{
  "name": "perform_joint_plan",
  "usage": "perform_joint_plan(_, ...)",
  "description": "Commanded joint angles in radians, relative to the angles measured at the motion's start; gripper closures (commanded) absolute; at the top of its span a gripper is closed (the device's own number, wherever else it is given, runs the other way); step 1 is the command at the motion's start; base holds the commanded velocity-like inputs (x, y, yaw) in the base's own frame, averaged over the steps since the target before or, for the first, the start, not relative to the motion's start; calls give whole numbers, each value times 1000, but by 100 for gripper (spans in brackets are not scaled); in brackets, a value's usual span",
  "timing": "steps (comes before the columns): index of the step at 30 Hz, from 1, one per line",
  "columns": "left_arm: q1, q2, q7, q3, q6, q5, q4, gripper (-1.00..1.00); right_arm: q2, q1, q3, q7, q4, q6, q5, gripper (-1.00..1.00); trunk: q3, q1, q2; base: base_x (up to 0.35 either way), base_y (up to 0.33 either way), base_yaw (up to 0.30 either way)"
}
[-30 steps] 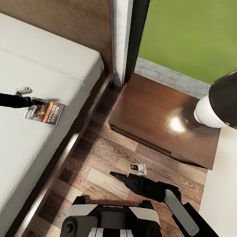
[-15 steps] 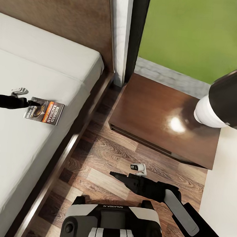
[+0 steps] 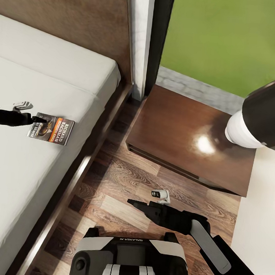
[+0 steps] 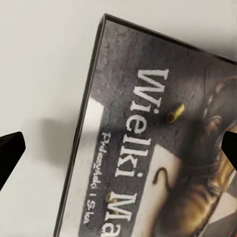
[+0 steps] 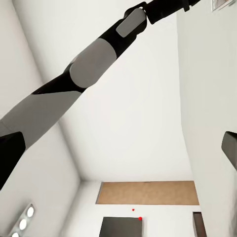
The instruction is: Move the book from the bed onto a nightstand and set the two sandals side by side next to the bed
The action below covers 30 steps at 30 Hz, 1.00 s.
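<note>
Grasping of the small thin paperback book with dark grey cover, orange band and white lettering is the step in hand. It lies flat on the plain light grey-beige mattress of the large low bed with dark brown wooden frame, at the left middle of the head view, near the mattress edge that faces the floor. The left gripper reaches in from the left edge of that view and meets the book's near corner. In the left wrist view its two dark fingertips stand wide apart, one over bare mattress beside the book's spine edge, the other over the cover; nothing is held. A flat book on soft bedding gives the jaws little to bite, so the sound method, in my judgement, is to press one finger down just outside the edge, let the mattress yield, and close across the thin side rather than down on the cover. Lift slowly and level; a thin paperback may pivot or slip. The small glossy dark reddish-brown wooden nightstand with oblong top stands right of centre, well apart from the book across a strip of wood-plank floor. The right gripper hangs low at bottom centre over the floor; whether it is parted or closed cannot be told.
</note>
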<state>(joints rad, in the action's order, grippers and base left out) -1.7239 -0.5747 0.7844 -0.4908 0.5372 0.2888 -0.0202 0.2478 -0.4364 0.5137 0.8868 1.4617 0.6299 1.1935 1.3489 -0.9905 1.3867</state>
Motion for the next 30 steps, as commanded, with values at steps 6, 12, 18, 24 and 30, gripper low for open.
perform_joint_plan(6,0,-1,2,-9,5,10,-1,-100,1,-1,1,-2,0,7,9,-100,0,0,0,0,0,0)
perform_joint_plan(12,0,0,4,-9,2,10,-1,-100,1,-1,1,-1,0,7,10,-100,0,0,0,0,0,0)
perform_joint_plan(18,0,-1,4,-9,0,9,-1,-100,1,-1,1,-2,0,7,10,-100,0,0,0,0,0,0)
perform_joint_plan(24,0,-1,3,-9,-1,9,-1,-100,1,-1,1,-2,0,7,10,-100,0,0,0,0,0,0)
perform_joint_plan(30,0,-1,1,-9,0,9,0,-100,1,-1,2,-2,-1,7,9,-100,0,0,0,0,-1,0)
